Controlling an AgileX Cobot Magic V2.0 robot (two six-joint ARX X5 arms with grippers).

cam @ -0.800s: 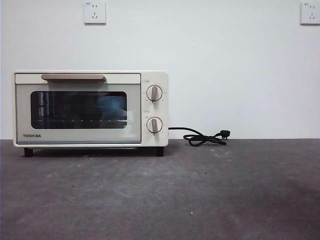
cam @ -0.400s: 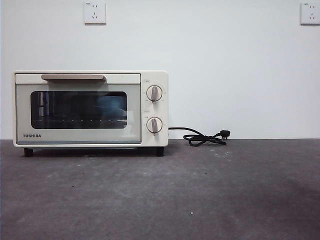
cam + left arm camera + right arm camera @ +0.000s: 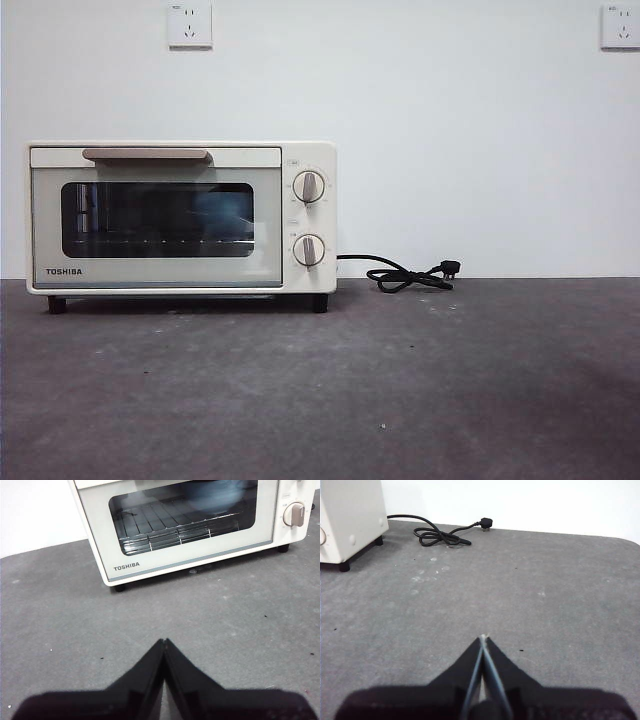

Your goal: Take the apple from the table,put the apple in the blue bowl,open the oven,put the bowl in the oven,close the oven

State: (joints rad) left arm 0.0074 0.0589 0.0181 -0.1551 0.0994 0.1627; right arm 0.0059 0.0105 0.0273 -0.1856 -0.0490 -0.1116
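Observation:
The cream-white Toshiba oven (image 3: 180,218) stands at the back left of the dark grey table (image 3: 400,390) with its door closed. A blurry blue shape, which I take for the blue bowl (image 3: 224,212), shows behind the dark glass; in the left wrist view the blue bowl (image 3: 215,495) shows plainly on the rack. The apple is hidden. My left gripper (image 3: 164,641) hovers over the table in front of the oven (image 3: 190,525), jaws shut and empty. To the right of the oven (image 3: 347,517), my right gripper (image 3: 483,637) is shut on nothing above bare table.
The oven's black cord and plug (image 3: 410,274) lie coiled on the table at the oven's right, against the white wall; the cord (image 3: 440,534) also shows in the right wrist view. Two wall sockets (image 3: 190,25) sit high on the wall.

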